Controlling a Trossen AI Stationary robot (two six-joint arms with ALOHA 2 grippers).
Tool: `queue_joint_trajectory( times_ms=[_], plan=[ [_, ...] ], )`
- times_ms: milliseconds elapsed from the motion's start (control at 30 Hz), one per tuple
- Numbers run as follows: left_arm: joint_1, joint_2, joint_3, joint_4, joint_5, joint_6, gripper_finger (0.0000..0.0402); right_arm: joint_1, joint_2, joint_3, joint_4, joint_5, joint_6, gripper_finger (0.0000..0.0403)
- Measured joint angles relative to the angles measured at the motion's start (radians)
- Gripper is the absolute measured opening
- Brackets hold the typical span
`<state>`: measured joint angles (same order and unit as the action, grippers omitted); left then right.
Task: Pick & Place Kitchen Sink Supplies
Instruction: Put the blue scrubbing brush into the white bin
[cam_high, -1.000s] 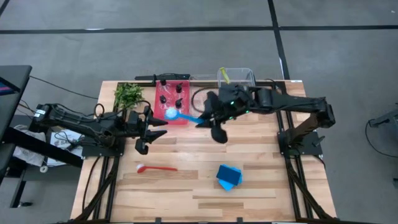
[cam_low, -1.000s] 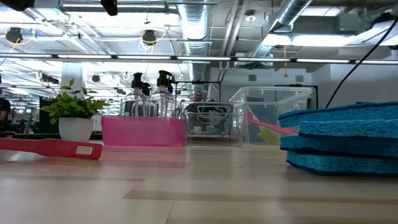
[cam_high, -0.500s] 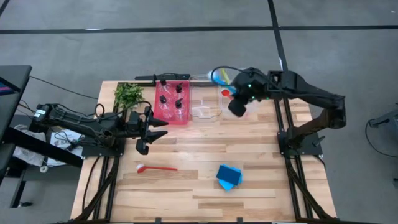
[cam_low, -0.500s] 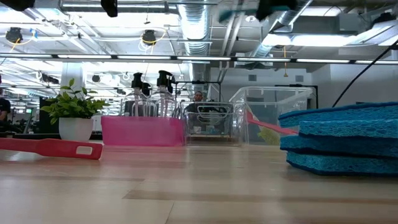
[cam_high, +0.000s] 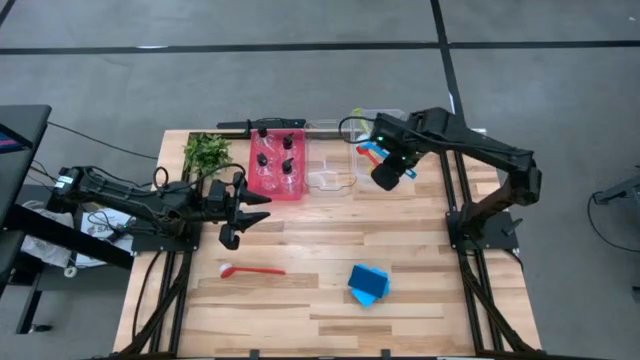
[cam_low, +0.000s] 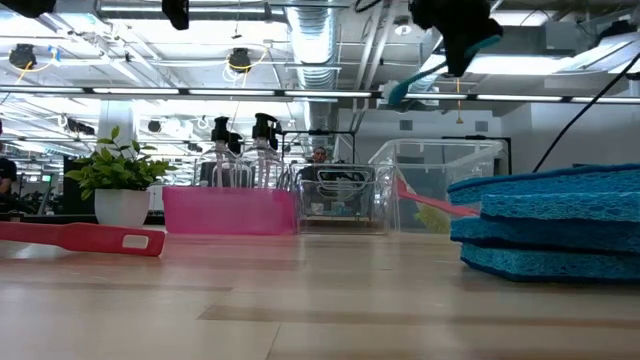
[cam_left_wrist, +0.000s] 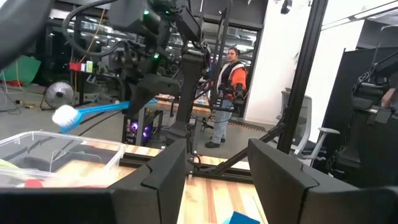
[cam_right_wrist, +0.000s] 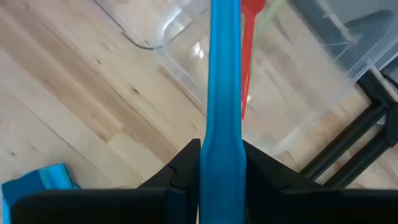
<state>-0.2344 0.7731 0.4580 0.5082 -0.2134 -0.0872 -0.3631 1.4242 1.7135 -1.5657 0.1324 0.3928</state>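
My right gripper (cam_high: 391, 170) hangs over the clear bin (cam_high: 392, 118) at the table's far right, shut on a blue brush (cam_left_wrist: 99, 109) with a white head (cam_left_wrist: 63, 116). A red utensil (cam_right_wrist: 250, 43) and a yellow-green one (cam_high: 357, 121) lie in that bin. My left gripper (cam_high: 243, 208) stands open and empty at the left, near the red bin (cam_high: 262, 187) of black-capped bottles (cam_high: 287, 165). A red brush (cam_high: 252, 269) and blue sponges (cam_high: 368, 284) lie flat on the table. My right gripper pinches the blue brush's handle (cam_right_wrist: 222, 127) between its two fingers (cam_right_wrist: 185, 163), near the end away from the head. The fingers slant steeply down from above, and the handle runs crosswise to them. The brush is lifted clear, its head lowest, above the clear bin.
A leafy plant (cam_high: 205, 152) stands at the far left. A smaller clear tray (cam_high: 330, 176) sits between the red bin and the clear bin. A person (cam_left_wrist: 227, 93) stands in the room beyond the table. Bare wood lies in the table's middle and near part.
My right gripper has carried the blue brush from beside the red bin toward the table's far right, to above the clear bin. It has tipped from nearly level to pointing steeply down and rolled. The brush head has swung from over the red bin to over the clear bin.
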Motion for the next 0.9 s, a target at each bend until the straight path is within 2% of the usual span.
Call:
queue_joint_trajectory(
  times_ms=[200,367,633,900],
  plan=[
    [0.0,0.0,0.0,-0.007,0.0,-0.002,0.0172,-0.076,0.059,0.0,-0.004,-0.017,0.001,0.008],
    [0.0,0.0,0.0,-0.008,0.0,-0.008,0.0172,-0.156,0.107,0.0,-0.005,-0.087,0.017,0.008],
    [0.0,0.0,0.0,-0.011,-0.001,-0.008,0.0172,-0.27,0.201,0.0,-0.005,-0.139,0.054,0.008],
    [0.0,0.0,0.0,-0.011,-0.004,-0.008,0.0172,-0.346,0.283,0.0,-0.005,-0.141,0.054,0.0087]
  ],
)
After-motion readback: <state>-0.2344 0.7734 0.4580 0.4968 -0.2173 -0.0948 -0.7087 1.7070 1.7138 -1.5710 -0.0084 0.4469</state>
